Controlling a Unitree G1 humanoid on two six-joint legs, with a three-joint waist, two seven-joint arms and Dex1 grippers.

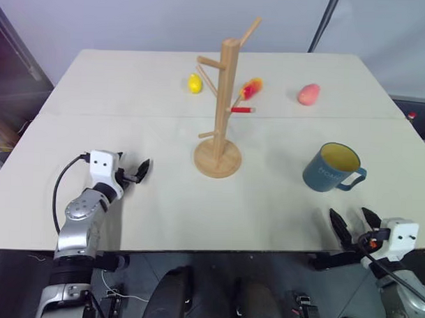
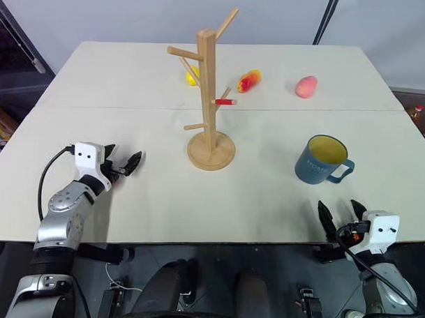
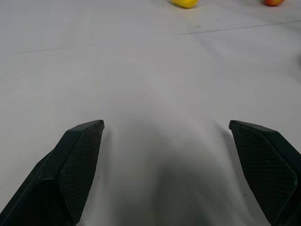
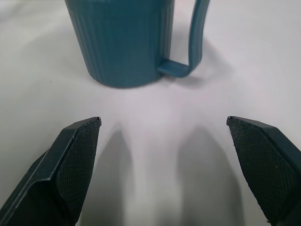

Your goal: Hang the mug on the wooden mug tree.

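Two sets of jaws, both mine, both spread wide and empty. My left jaws (image 1: 141,172) hover low over the desk (image 1: 162,199) on its left side, well apart from everything, fingers (image 3: 80,160) gaping with bare desk between them. My right jaws (image 1: 355,225) sit at the near right edge of the desk, fingers (image 4: 75,160) wide apart, nothing gripped, pointing at the mug (image 1: 332,167) just ahead but not touching it.

Mug stands upright on the desk, right side, blue outside, yellow inside, pale lettering on its wall, loop handle (image 4: 196,37) sticking out to the right. It is not on any peg.

Wooden mug tree (image 1: 221,124) stands upright near the desk centre on its round disc base, angled pegs all bare, well left of the mug and between my two arms.

Behind the tree, toward the far edge: yellow fruit-like item (image 1: 194,83) to the left, orange-red item (image 1: 252,88) just right of the post, small red stick-shaped thing (image 1: 243,110) beside the post, cannot tell what it is. Pink peach-like item (image 1: 308,94) sits further right, well behind the mug.
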